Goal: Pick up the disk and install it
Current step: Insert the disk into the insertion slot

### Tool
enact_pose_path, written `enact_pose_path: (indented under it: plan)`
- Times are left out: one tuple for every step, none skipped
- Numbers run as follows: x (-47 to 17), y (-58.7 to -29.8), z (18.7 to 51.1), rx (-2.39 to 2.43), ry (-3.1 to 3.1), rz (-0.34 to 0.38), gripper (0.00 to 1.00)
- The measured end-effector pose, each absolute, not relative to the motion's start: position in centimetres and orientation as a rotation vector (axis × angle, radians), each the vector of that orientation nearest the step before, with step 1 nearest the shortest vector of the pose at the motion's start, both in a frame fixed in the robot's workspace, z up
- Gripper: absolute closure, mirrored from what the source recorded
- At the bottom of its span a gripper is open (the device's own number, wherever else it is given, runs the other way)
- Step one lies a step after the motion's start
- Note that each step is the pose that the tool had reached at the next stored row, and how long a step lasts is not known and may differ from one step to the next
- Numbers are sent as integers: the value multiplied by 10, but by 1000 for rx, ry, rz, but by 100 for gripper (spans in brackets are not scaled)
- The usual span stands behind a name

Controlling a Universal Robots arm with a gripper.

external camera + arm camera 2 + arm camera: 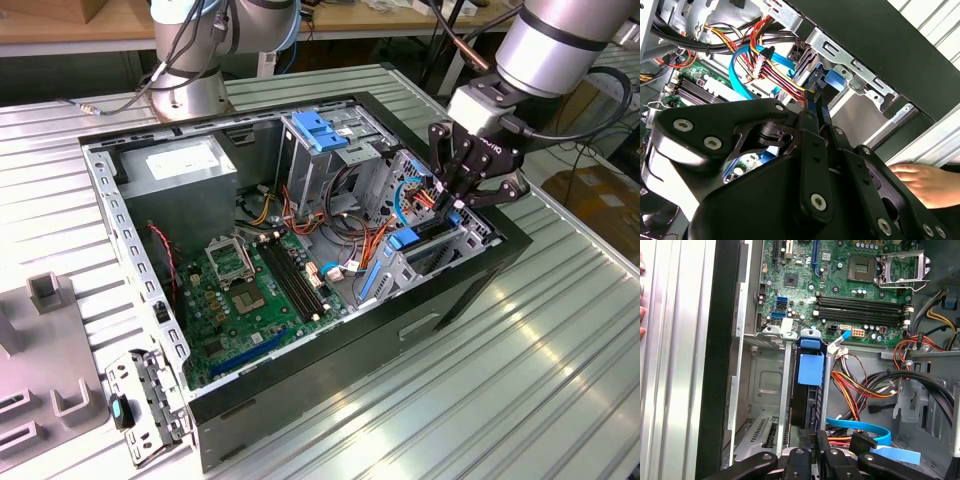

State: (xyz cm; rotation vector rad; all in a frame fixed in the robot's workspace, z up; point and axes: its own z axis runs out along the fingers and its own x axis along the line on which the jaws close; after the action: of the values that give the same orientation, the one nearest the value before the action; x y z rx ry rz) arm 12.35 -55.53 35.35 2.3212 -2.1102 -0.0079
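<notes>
The disk (pixel 809 390) stands on edge in a narrow bay slot at the front of the open computer case (pixel 470 290), its blue carrier frame (pixel 810 369) facing out. My gripper (pixel 815 436) is right over one end of the disk, with its black fingers (pixel 812 125) drawn together on that edge. In the exterior view the gripper (pixel 452 207) reaches down into the case's corner on the exterior view's right, above the blue carrier tab (pixel 403 238).
Red, yellow and blue cables (pixel 860 390) run close beside the bay. The motherboard (pixel 240 290), a grey box with a white sticker (pixel 180 165) and a metal cage with a blue top (pixel 320 135) share the case. A person's hand (pixel 920 182) rests outside the case wall.
</notes>
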Motion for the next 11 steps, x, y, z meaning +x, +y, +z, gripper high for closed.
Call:
enact_pose_path:
  plan:
    - [123,-555,353,2321,-2111,-8,83]
    - [123,-555,353,2320,-2111,-8,83]
    - [123,-555,353,2320,-2111,-8,83]
    - [123,-555,353,2320,-2111,-8,83]
    - [123,-555,353,2320,-2111,-8,83]
    - [123,-555,353,2320,-2111,-8,83]
    - [123,-555,353,2320,-2111,-8,83]
    - [123,-555,353,2320,-2111,-8,83]
    - [123,-555,353,2320,-2111,-8,83]
    - [123,-555,353,2320,-2111,-8,83]
    - [123,-555,353,2320,-2111,-8,83]
